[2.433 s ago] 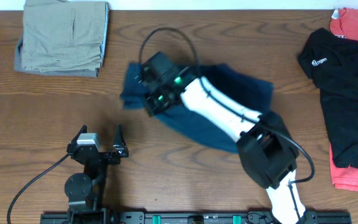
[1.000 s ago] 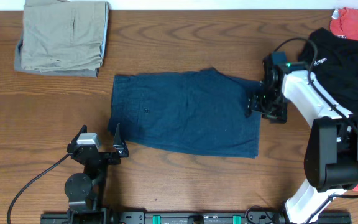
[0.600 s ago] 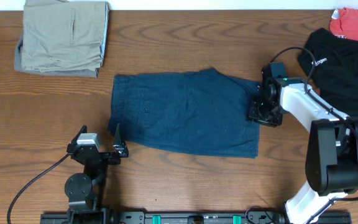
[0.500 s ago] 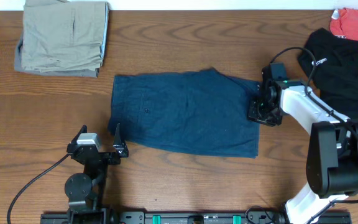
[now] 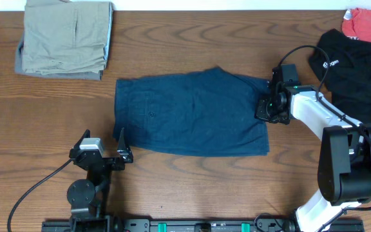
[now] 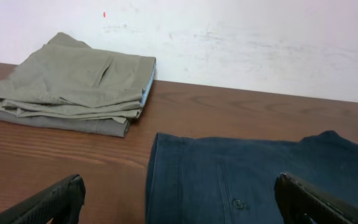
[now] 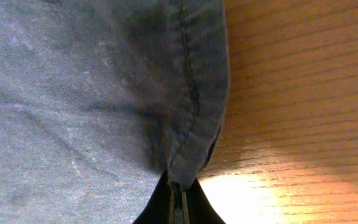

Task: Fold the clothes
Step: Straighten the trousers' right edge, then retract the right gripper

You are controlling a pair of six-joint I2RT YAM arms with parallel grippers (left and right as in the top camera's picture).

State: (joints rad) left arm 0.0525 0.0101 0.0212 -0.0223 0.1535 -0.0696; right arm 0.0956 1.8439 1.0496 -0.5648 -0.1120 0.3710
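Navy shorts (image 5: 192, 119): folded in half lengthwise, laid flat, mid tabletop (image 5: 192, 187). Waistband (image 6: 161, 180) at the 9 o'clock end, leg hems at the 3 o'clock end. A few soft creases near the 3 o'clock edge.

Right pincer (image 5: 267, 108): down at the shorts' 3 o'clock edge, near the middle. Jaws pressed tight together w/ the hem (image 7: 191, 93) nipped between them. Wrist view shows the stitched edge bunched into the tips, bare wood just beside it.

Left pincer (image 5: 104, 136): spread wide, nothing in it. At approx 7 o'clock of the shorts, just beside the waistband corner; contact w/ the cloth can't be told. Wrist view looks across the waistband and a button (image 6: 235, 203) toward 12 o'clock.

Khaki trousers (image 5: 64, 37): folded stack, 10 o'clock corner of tabletop, well apart from the shorts.

Black T-shirt (image 5: 356, 84): unfolded, rumpled, at the 3 o'clock edge, near the right arm; small white logo on the chest.

Red garment (image 5: 366, 26): under and around the black T-shirt, showing at 1 o'clock and again at approx 4 o'clock by the tabletop edge.
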